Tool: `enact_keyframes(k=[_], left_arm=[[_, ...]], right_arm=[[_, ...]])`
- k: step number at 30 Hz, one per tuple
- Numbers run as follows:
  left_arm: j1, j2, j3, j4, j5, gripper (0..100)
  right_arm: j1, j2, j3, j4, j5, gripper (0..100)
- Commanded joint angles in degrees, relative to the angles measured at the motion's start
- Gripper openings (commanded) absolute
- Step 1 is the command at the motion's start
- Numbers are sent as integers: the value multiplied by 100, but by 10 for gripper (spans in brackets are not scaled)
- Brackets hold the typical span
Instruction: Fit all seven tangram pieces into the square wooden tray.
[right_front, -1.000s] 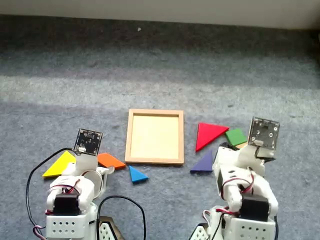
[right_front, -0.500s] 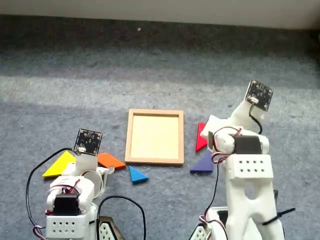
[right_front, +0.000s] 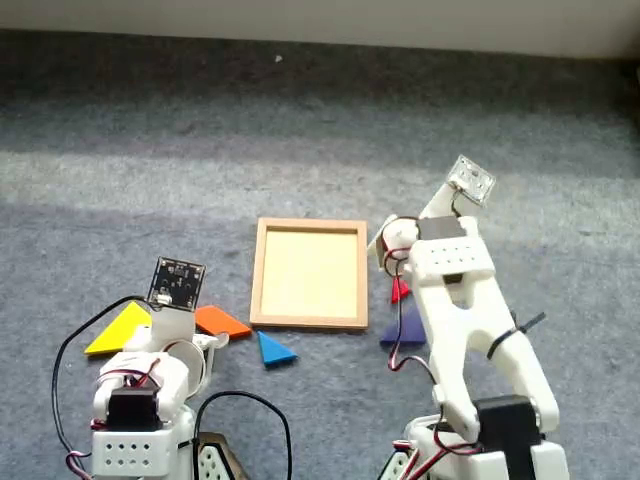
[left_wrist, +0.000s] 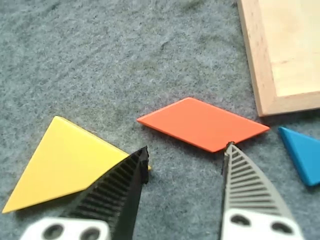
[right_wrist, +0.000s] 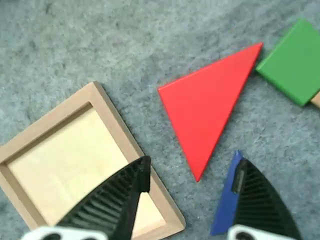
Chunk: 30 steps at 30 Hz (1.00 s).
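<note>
Right wrist view: red triangle (right_wrist: 210, 107)

You've got yellow triangle (left_wrist: 60, 162), orange rhombus (left_wrist: 202, 124), blue triangle (left_wrist: 302, 152) by left gripper (left_wrist: 185, 150); red triangle (right_wrist: 207, 115), green square (right_wrist: 292, 60), indigo triangle (right_wrist: 224, 200) by right gripper (right_wrist: 191, 167). Tray (right_front: 308, 225) pale wood, mat (right_front: 150, 150) grey.

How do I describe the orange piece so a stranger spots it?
Find the square wooden tray mid-table. Off its near left corner lies the orange piece, between a yellow triangle and a blue triangle. Unlike both, it is a parallelogram.
</note>
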Motion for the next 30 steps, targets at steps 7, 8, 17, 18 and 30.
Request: enact_keyframes(k=[7, 8, 17, 18, 30], left_arm=[[92, -40, 110, 26, -26, 242], [92, -40, 110, 26, -26, 242], [92, -40, 110, 26, -26, 242], [92, -40, 110, 26, -26, 242], [92, -40, 110, 26, -26, 242]], right_arm=[[268, 1086, -1270, -101, -123, 264], [321, 1174, -1314, -101, -123, 264], [374, 1367, -1385, 259, -431, 406], [365, 1376, -1385, 198, -448, 408], [365, 1402, -1341, -611, -633, 408]])
